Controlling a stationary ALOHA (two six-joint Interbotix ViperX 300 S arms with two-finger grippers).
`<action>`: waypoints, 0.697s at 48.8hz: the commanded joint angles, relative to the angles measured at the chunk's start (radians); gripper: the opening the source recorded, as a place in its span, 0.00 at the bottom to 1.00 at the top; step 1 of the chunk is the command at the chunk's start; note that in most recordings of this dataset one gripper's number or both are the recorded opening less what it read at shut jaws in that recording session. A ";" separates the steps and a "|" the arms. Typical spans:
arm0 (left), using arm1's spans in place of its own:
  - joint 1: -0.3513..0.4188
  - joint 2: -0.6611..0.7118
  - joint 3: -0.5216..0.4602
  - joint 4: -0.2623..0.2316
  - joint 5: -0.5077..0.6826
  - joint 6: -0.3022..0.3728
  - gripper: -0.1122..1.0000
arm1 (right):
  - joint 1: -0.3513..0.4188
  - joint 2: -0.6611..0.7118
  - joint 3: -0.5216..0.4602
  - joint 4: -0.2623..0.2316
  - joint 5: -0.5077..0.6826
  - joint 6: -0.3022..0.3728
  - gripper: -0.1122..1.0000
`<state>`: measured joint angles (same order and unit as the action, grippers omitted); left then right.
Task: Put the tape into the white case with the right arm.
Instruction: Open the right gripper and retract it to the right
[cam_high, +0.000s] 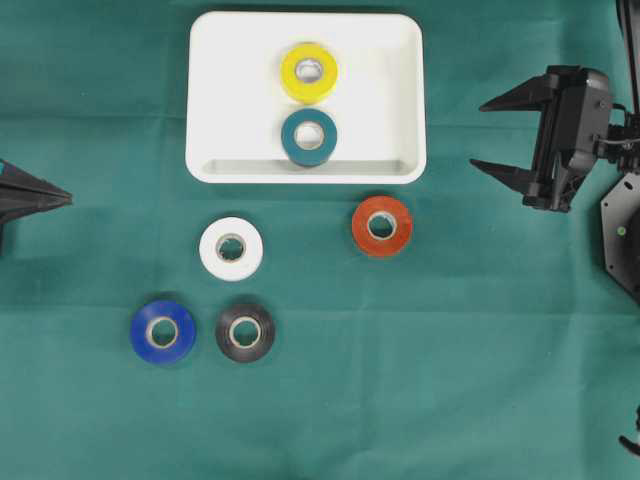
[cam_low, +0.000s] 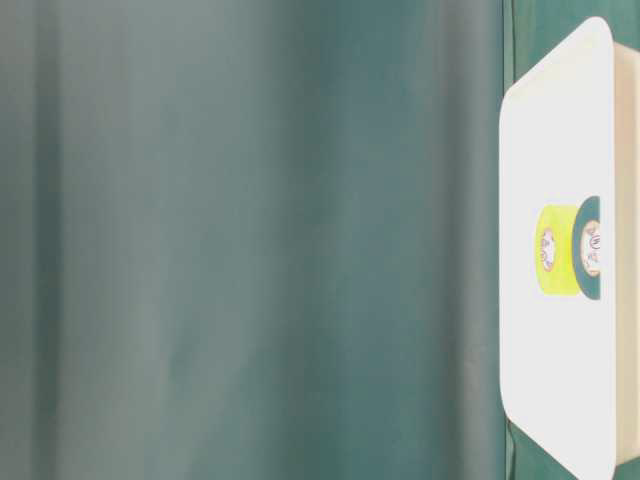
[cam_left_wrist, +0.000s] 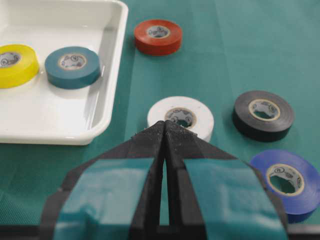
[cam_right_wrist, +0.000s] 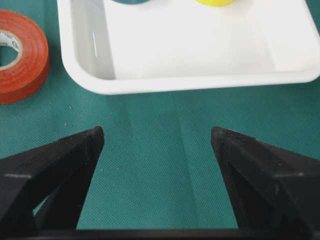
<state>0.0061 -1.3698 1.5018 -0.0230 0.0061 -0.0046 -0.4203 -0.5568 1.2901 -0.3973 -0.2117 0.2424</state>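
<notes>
The white case (cam_high: 395, 90) lies at the top middle of the green cloth and holds a yellow tape roll (cam_high: 308, 72) and a teal tape roll (cam_high: 309, 137). Outside it lie an orange-red roll (cam_high: 381, 226), a white roll (cam_high: 231, 248), a blue roll (cam_high: 163, 332) and a black roll (cam_high: 245, 332). My right gripper (cam_high: 478, 135) hovers to the right of the case, open and empty, its fingertips pointing left. In the right wrist view the case rim (cam_right_wrist: 200, 82) lies ahead and the orange-red roll (cam_right_wrist: 22, 57) is at far left. My left gripper (cam_high: 68, 198) is shut at the left edge.
In the left wrist view the shut left gripper (cam_left_wrist: 165, 125) points at the white roll (cam_left_wrist: 181, 116), with the black roll (cam_left_wrist: 263, 115) and blue roll (cam_left_wrist: 287, 182) to its right. The table-level view shows the case (cam_low: 560, 130) from its side.
</notes>
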 joint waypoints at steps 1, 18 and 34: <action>0.002 0.008 -0.012 0.000 -0.005 0.000 0.10 | 0.021 -0.005 -0.012 0.003 -0.018 0.002 0.70; 0.002 0.008 -0.012 0.000 -0.005 0.000 0.10 | 0.227 -0.005 -0.012 0.000 -0.015 0.002 0.70; 0.002 0.008 -0.012 0.000 -0.005 0.000 0.10 | 0.305 -0.003 -0.012 0.002 -0.012 0.002 0.70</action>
<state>0.0061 -1.3698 1.5018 -0.0230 0.0077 -0.0046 -0.1197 -0.5584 1.2916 -0.3973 -0.2194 0.2424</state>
